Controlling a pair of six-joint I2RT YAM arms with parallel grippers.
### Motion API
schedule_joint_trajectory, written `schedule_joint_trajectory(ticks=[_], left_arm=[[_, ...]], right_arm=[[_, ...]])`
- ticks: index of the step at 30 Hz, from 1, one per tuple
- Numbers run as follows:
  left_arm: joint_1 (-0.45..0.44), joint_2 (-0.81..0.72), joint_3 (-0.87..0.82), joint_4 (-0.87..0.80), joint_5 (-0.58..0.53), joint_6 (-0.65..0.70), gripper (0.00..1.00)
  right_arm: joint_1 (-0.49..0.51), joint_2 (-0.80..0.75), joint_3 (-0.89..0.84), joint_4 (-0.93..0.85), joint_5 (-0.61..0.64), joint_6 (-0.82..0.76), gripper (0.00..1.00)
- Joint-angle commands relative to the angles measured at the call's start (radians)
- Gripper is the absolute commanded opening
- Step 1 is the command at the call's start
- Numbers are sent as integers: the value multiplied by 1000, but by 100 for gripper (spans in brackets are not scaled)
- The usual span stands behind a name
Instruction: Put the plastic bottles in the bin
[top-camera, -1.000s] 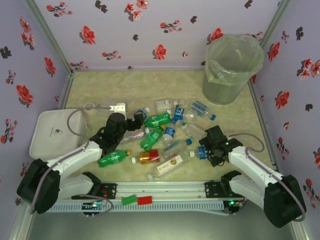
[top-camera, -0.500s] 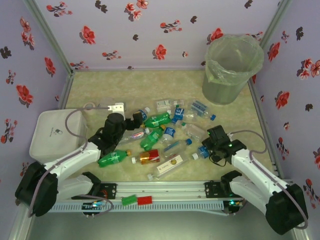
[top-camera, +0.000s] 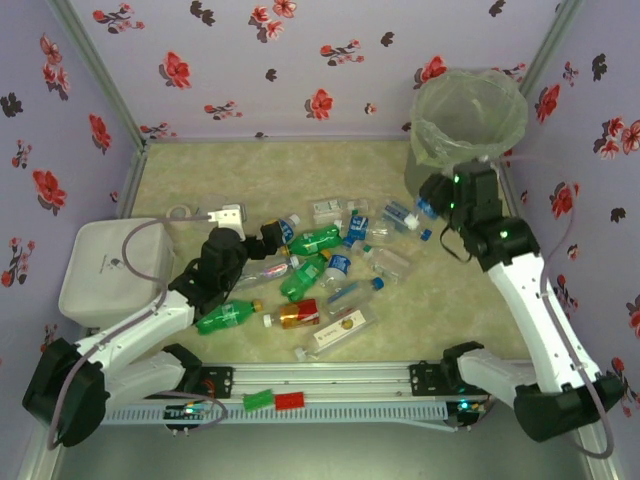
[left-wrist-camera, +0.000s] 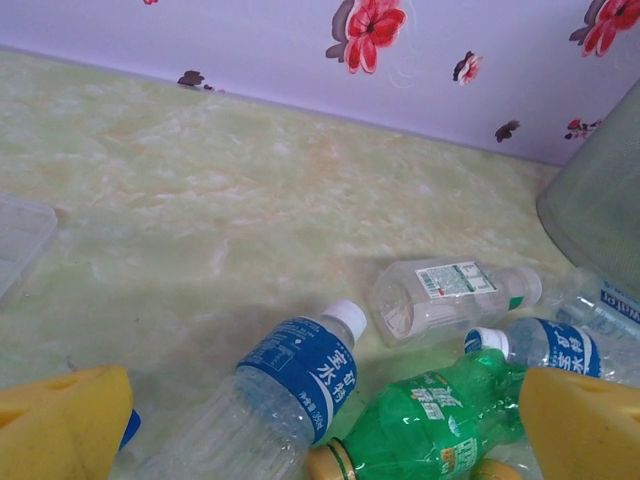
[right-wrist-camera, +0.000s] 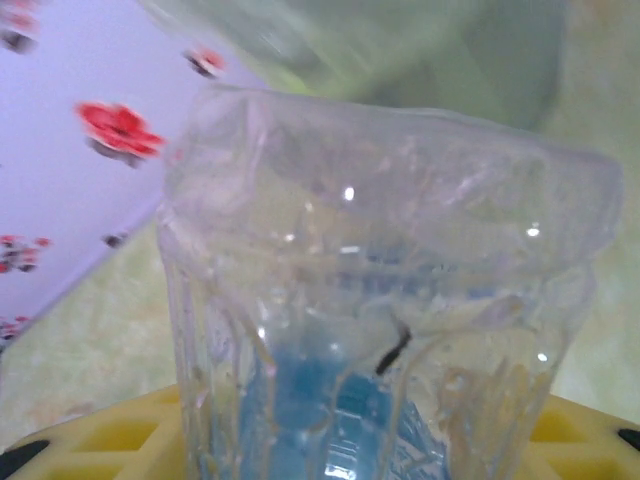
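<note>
In the top view, the plastic bottles (top-camera: 320, 275) were seen strewn in a loose heap across the middle of the desk (top-camera: 210, 175). Most lay on their sides: clear ones with blue labels, three green ones, and an amber bottle (top-camera: 298, 314) with a red label near the lower edge of the heap. The bin (top-camera: 468, 125), lined with a clear bag, was found upright in the upper right of the frame, by the flowered wall (top-camera: 300, 60) and apart from the heap. The right hand (top-camera: 435, 198) was held high just beside the lower left of the bin. In the right wrist view it was shown closed on a clear bottle (right-wrist-camera: 380, 300), whose crumpled body was gripped between the yellow fingers (right-wrist-camera: 90, 440), with the bin blurred behind it at the top of the frame. The left hand (top-camera: 270, 238) was held well above the desk at the left edge of the heap, to the right of the white tray (top-camera: 95, 265). In the left wrist view its yellow fingertips (left-wrist-camera: 60, 425) were spread wide with nothing gripped. Between them, on the desk, a blue-labelled bottle (left-wrist-camera: 290, 380) and a green bottle (left-wrist-camera: 430, 430) were seen lying side by side. Beyond these a white-labelled bottle (left-wrist-camera: 450, 295) lay on its side, near the bin at the right edge of the frame.
</note>
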Motion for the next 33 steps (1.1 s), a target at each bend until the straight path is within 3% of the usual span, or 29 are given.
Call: schedule_joint_trajectory(ticks=[1, 7, 17, 24, 29, 33], left_arm=[[-3, -38, -10, -19, 16, -47, 100], [-3, -117, -59, -82, 35, -120, 100], [-3, -123, -16, -190, 34, -103, 100], [-3, -59, 39, -190, 36, -91, 100], [-3, -25, 85, -210, 54, -95, 100], [-3, -30, 69, -205, 52, -108, 100]], right_arm=[[-52, 119, 135, 150, -24, -210, 48], [-160, 415, 428, 257, -94, -271, 48], [-246, 787, 772, 200, 13, -390, 48], [-291, 847, 792, 158, -47, -374, 49], [-302, 853, 764, 150, -71, -363, 57], [-304, 851, 761, 167, -111, -339, 57]])
